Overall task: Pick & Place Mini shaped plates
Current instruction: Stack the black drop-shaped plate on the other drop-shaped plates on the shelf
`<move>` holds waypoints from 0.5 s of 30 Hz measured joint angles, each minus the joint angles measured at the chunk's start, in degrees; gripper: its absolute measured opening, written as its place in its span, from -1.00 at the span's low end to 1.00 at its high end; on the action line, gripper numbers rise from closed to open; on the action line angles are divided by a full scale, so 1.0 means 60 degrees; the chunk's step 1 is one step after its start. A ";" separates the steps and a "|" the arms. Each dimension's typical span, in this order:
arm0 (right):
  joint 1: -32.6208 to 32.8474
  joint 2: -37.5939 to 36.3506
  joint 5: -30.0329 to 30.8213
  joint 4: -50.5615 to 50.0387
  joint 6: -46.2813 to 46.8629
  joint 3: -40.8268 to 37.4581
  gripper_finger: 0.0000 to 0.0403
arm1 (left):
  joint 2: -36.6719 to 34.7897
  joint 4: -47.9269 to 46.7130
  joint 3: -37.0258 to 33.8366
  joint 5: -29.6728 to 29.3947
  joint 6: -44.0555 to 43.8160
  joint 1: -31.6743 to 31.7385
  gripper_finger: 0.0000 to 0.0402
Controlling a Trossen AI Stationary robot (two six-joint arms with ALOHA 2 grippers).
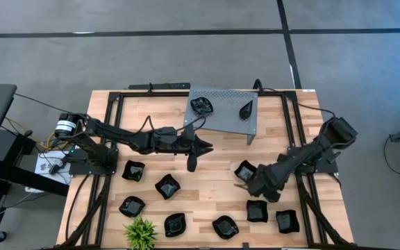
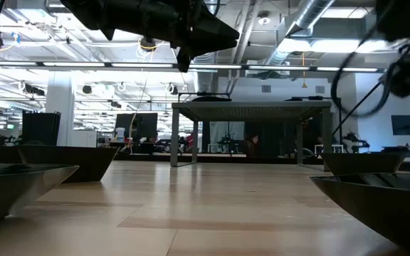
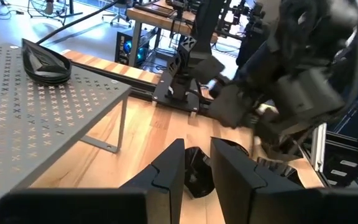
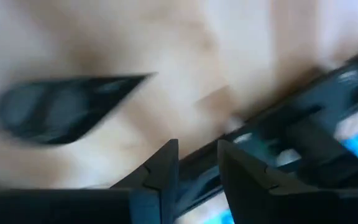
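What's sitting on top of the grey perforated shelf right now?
Black plates rest on the shelf: a rounded plate toward its left end and a stack of teardrop plates toward its right. Whatever lies on the table beneath the shelf is covered from above.

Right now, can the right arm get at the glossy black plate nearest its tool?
Probably yes: the right tool hovers at the edge of that glossy black plate, nothing lies between them, and the left tool is well clear.

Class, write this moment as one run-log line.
left hand: above table centre | right hand: beside table plate | shelf: holds several plates
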 joint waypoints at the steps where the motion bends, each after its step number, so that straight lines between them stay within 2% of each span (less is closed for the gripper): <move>1: 0.0206 -0.0001 -0.0077 0.0284 0.0148 0.0168 -0.47 | 0.0000 0.0000 0.0000 0.0003 0.0000 -0.0035 -0.61; 7: 0.1857 0.0011 0.0456 0.3375 0.0275 0.0456 -0.47 | 0.0000 0.0000 -0.0001 0.0003 0.0001 -0.0170 -0.61; 12: 0.2534 0.0090 0.0676 0.3476 0.1895 0.0258 -0.47 | 0.0002 -0.0002 0.0000 -0.0001 0.0000 -0.0262 -0.61; 15: 0.2623 0.0090 0.0714 0.3817 0.2044 0.0034 -0.47 | 0.0000 0.0000 0.0000 -0.0004 0.0000 -0.0365 -0.61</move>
